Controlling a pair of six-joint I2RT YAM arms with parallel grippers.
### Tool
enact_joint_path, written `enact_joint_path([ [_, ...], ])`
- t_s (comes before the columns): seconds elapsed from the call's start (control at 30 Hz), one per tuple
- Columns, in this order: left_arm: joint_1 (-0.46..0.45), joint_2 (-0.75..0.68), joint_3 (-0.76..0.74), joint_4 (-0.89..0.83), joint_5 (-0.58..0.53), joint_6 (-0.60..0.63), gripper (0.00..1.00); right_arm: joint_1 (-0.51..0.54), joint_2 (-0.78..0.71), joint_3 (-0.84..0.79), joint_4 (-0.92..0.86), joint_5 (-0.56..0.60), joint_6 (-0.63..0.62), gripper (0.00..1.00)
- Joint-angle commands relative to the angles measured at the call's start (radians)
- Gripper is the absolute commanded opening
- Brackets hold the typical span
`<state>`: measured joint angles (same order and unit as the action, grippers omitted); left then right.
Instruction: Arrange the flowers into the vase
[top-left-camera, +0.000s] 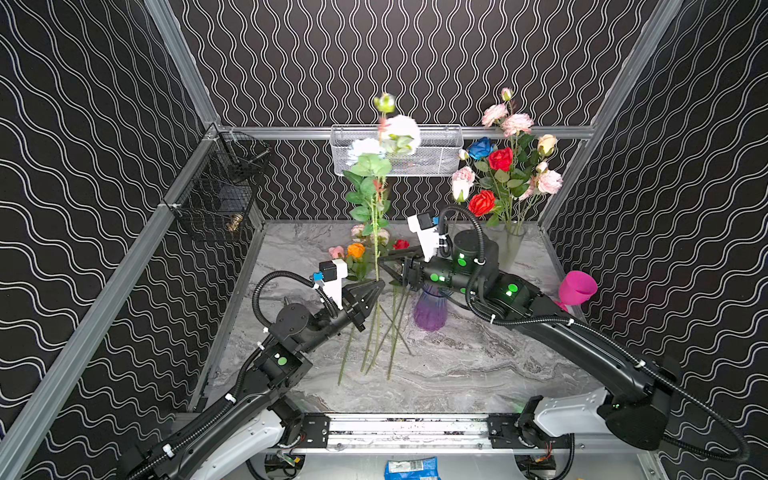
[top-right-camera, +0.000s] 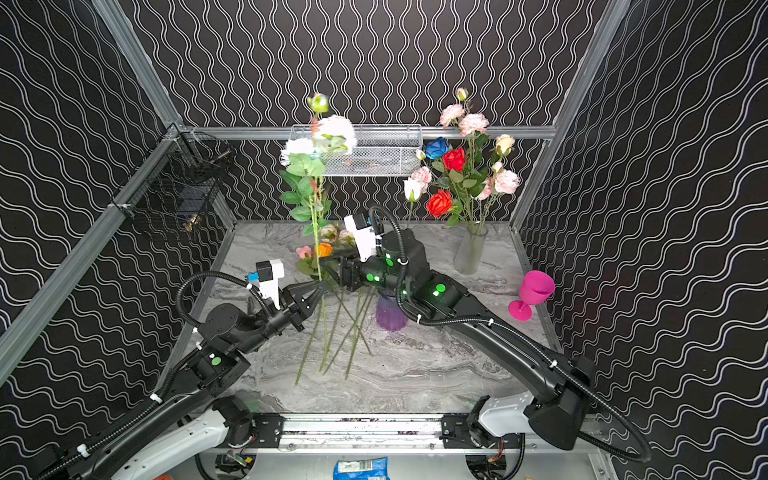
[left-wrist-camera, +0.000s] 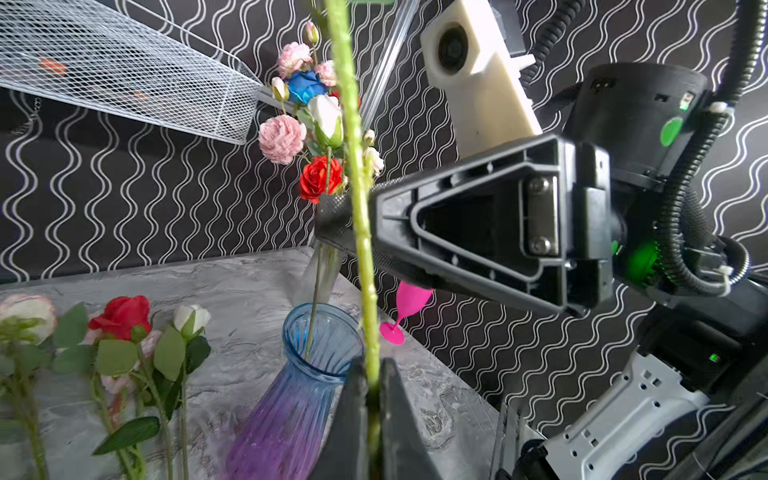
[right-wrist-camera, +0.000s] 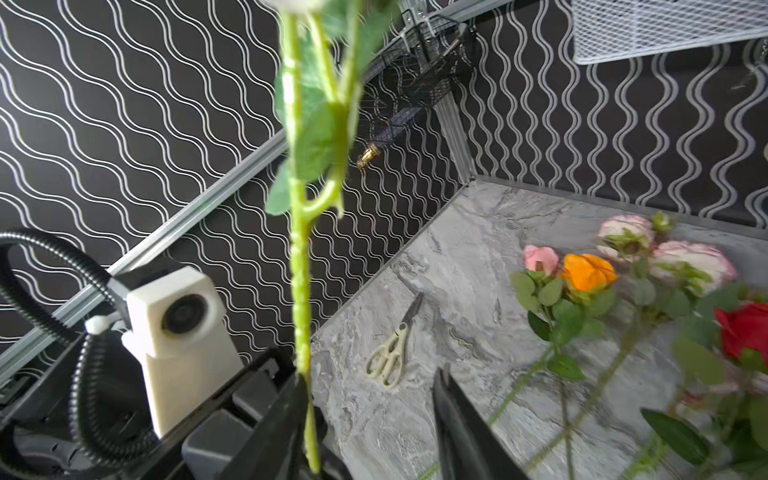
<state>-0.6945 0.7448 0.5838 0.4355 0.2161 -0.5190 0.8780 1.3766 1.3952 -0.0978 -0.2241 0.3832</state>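
Observation:
My left gripper (top-left-camera: 379, 286) (left-wrist-camera: 371, 370) is shut on the green stem (left-wrist-camera: 357, 187) of a tall white-bloomed flower (top-left-camera: 401, 131) and holds it upright over the table. My right gripper (top-left-camera: 384, 270) (right-wrist-camera: 370, 374) is open at that stem, just above the left one. The stem (right-wrist-camera: 300, 270) lies against one of its fingers, the other stands well apart. A purple-blue vase (top-left-camera: 431, 309) (left-wrist-camera: 316, 345) stands right beside them, with a thin stem in its mouth. A clear glass vase (top-left-camera: 512, 245) at the back right holds pink, red, blue and white flowers (top-left-camera: 500, 160). More flowers (top-left-camera: 356, 249) (right-wrist-camera: 588, 272) lie on the table.
A pink goblet (top-left-camera: 575, 289) stands at the right edge. A white mesh basket (top-left-camera: 397, 151) hangs on the back wall and a black wire basket (top-left-camera: 220, 187) on the left wall. Scissors (right-wrist-camera: 392, 353) lie near the left wall. A blue packet (top-left-camera: 411, 467) lies below the front rail.

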Motion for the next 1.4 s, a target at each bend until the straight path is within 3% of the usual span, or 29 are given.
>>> enact_joint_path([
  [0.0,-0.004,-0.013,-0.004,0.015,0.054,0.032,0.00,0.008,0.028,0.023,0.078,-0.023,0.022,0.40],
  [0.2,-0.004,-0.033,-0.001,-0.012,0.028,0.042,0.00,0.016,0.049,0.049,0.084,-0.031,0.025,0.34],
  [0.4,-0.003,-0.037,-0.002,-0.019,0.023,0.028,0.02,0.028,0.053,0.061,0.086,-0.007,0.022,0.06],
  [0.47,-0.004,-0.045,-0.005,-0.030,0.014,0.022,0.15,0.036,0.048,0.062,0.090,0.007,0.016,0.02],
  [0.57,-0.003,-0.070,-0.027,-0.024,-0.015,0.008,0.25,0.047,0.042,0.066,0.089,0.036,0.005,0.00],
  [0.67,-0.004,-0.103,-0.040,-0.060,-0.065,-0.010,0.58,0.058,0.038,0.076,0.067,0.086,-0.028,0.00],
  [0.77,-0.003,-0.161,-0.057,-0.147,-0.178,-0.022,0.71,0.070,0.018,0.102,0.012,0.191,-0.102,0.00],
  [0.97,-0.003,-0.292,-0.103,-0.398,-0.521,-0.108,0.81,0.072,-0.075,0.155,-0.053,0.473,-0.288,0.00],
  [1.03,-0.005,-0.315,-0.118,-0.441,-0.588,-0.140,0.83,0.070,-0.096,0.166,-0.029,0.580,-0.351,0.00],
  [1.17,-0.003,-0.319,-0.119,-0.471,-0.606,-0.150,0.85,0.048,-0.091,0.226,0.000,0.740,-0.460,0.00],
  [1.3,-0.004,-0.283,-0.090,-0.500,-0.594,-0.147,0.85,-0.020,-0.054,0.287,-0.019,0.764,-0.486,0.00],
  [1.37,-0.003,-0.268,-0.083,-0.507,-0.586,-0.147,0.85,-0.068,-0.040,0.311,-0.032,0.722,-0.467,0.00],
])
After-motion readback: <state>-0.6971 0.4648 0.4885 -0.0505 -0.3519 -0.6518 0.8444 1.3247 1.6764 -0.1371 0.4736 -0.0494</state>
